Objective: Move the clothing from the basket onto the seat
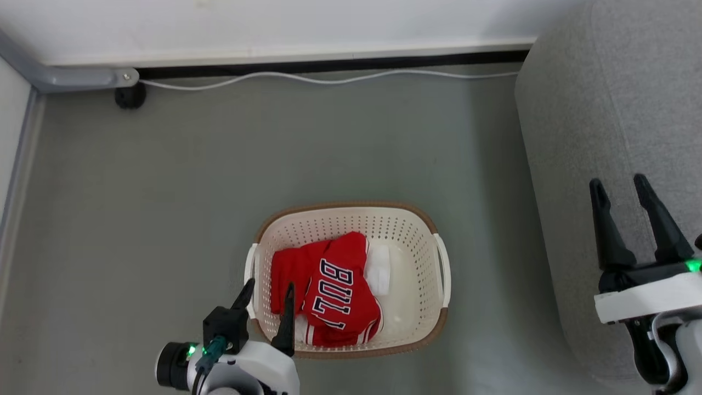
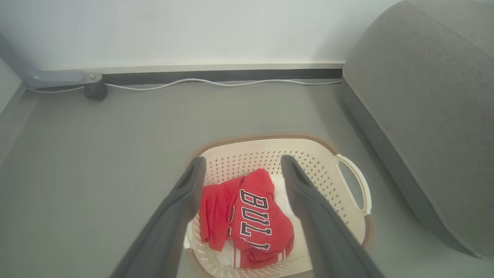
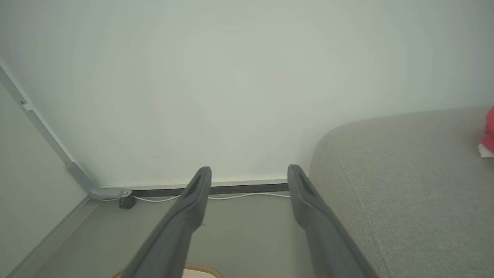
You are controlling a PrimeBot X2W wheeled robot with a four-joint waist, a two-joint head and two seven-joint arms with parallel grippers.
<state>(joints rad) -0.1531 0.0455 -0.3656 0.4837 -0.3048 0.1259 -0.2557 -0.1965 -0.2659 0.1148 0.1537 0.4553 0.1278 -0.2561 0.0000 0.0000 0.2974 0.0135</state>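
A red jersey with white-edged black letters, the clothing (image 1: 334, 291) (image 2: 251, 216), lies crumpled in the cream basket (image 1: 417, 230) (image 2: 320, 158) on the floor. My left gripper (image 1: 269, 291) (image 2: 241, 162) hovers open over the basket's near left corner, above the clothing, fingers empty. The grey seat (image 1: 603, 109) (image 2: 424, 96) (image 3: 405, 185) stands to the right of the basket. My right gripper (image 1: 620, 186) (image 3: 249, 172) is open and empty over the seat's front edge. A bit of red and white cloth (image 3: 488, 135) lies on the seat at the far right of the right wrist view.
A white cable (image 1: 329, 79) runs along the base of the wall (image 1: 274, 27). A grey rail (image 1: 71, 77) with a black castor (image 1: 130, 97) sits in the far left corner. Grey floor (image 1: 164, 192) surrounds the basket. A white cloth (image 1: 378, 269) lies in the basket.
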